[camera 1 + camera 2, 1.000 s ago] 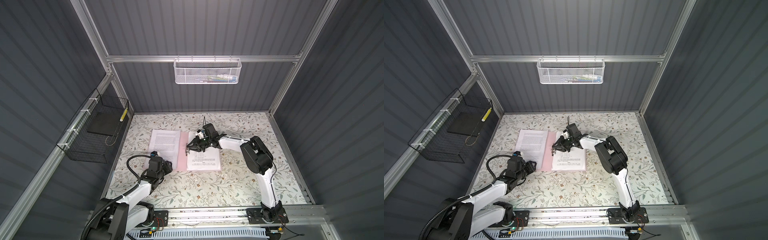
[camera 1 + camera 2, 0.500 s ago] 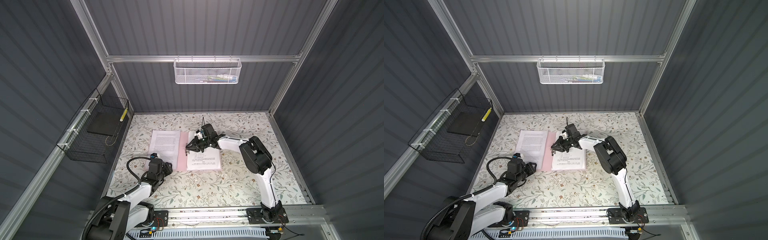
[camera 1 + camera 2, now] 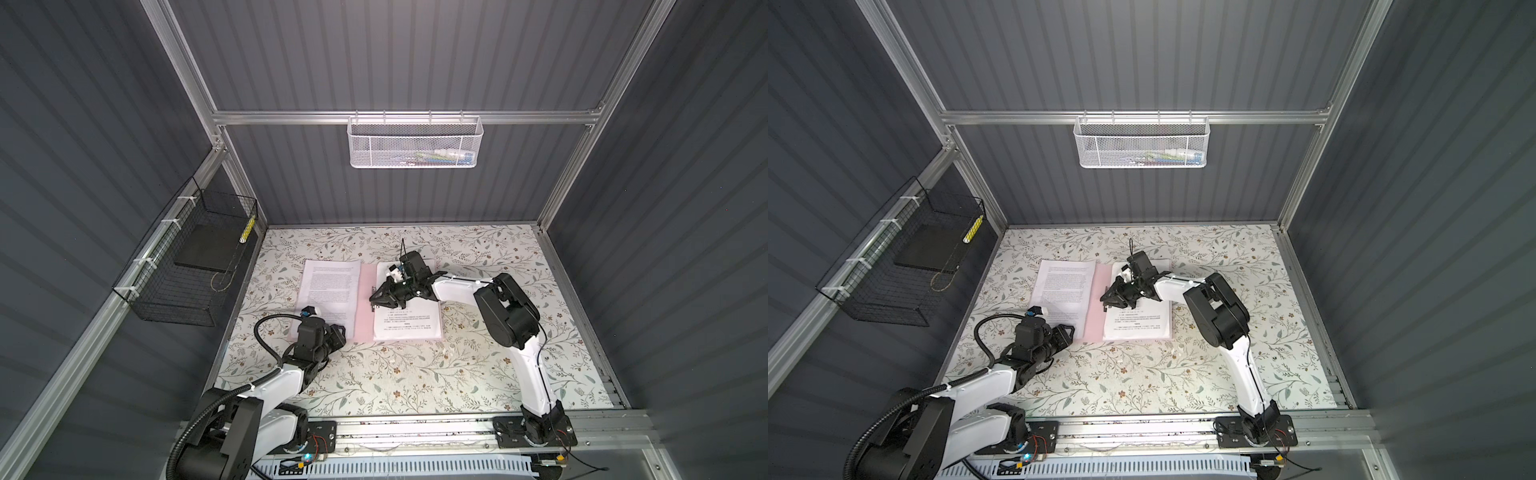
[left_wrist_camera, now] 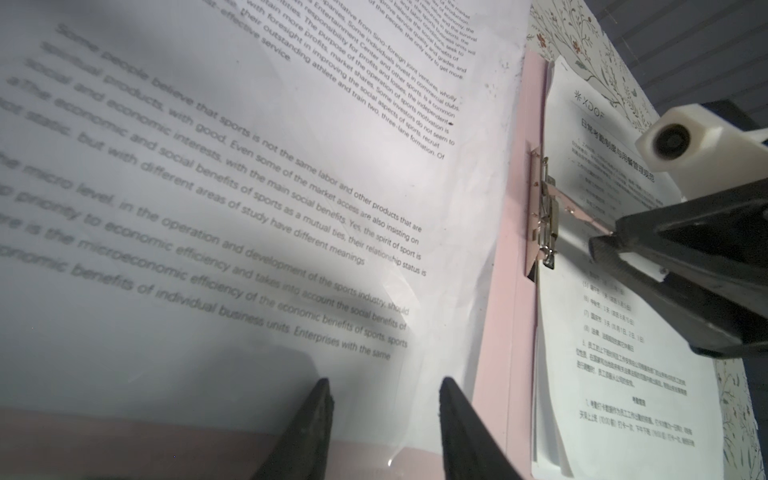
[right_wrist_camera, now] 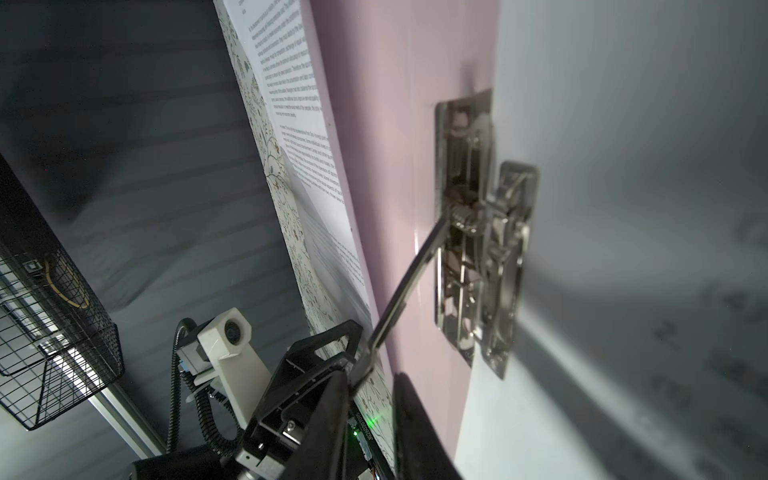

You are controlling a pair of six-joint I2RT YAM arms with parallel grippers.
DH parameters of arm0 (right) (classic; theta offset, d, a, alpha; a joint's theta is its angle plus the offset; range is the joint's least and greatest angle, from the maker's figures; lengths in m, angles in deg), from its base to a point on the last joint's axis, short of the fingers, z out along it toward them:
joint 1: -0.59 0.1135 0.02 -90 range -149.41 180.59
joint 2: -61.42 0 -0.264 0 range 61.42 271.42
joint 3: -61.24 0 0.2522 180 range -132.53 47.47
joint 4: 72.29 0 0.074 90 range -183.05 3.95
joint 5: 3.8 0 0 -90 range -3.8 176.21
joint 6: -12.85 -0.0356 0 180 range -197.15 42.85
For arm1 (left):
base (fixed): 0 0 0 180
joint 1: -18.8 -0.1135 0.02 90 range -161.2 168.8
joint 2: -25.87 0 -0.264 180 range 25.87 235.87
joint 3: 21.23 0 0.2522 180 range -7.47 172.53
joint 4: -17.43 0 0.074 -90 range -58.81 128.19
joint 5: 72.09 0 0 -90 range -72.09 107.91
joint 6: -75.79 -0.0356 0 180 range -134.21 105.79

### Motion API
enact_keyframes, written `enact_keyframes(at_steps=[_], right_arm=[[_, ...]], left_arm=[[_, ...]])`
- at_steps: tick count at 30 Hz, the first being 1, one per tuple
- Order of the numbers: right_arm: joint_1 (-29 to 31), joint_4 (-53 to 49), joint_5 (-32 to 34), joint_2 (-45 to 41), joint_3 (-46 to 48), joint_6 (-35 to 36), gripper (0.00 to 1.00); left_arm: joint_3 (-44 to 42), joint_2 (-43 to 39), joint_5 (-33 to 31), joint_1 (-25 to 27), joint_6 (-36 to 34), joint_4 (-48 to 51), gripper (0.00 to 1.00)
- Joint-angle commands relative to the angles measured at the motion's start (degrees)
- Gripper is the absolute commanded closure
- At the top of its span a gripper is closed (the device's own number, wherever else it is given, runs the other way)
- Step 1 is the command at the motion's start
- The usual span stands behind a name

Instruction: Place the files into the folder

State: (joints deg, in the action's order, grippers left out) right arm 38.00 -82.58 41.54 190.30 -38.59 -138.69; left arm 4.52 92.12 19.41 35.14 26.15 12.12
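Barely anything has shifted in a second: the right gripper [image 3: 377, 300] has only drawn its jaws narrower. Its arm reaches in from 3 o'clock, elbow raised, wrist dipped over the spine of the open pink folder [image 3: 365, 309] at table [image 3: 415, 374] centre. The metal clip lever [image 5: 409, 286] stands with its tip between those fingers [image 5: 320, 415]; a firm pinch I cannot confirm. Printed files [image 3: 409, 326] lie on both folder halves. The left gripper [image 4: 384, 388], half open and empty, sits low at the folder's 7 o'clock corner.
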Motion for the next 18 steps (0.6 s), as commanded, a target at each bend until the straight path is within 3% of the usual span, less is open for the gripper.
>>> enact_keyframes(at_steps=[1,18], right_arm=[[0.57,0.4,-0.6,1.01,-1.3,-0.42,0.78],[0.47,0.27,-0.89,1.09,-0.44,0.2,0.94]], left_arm=[[-0.56,0.39,0.71,-0.17,0.27,0.39,0.56],[-0.21,0.99,0.83,-0.17,0.22,0.41,0.56]])
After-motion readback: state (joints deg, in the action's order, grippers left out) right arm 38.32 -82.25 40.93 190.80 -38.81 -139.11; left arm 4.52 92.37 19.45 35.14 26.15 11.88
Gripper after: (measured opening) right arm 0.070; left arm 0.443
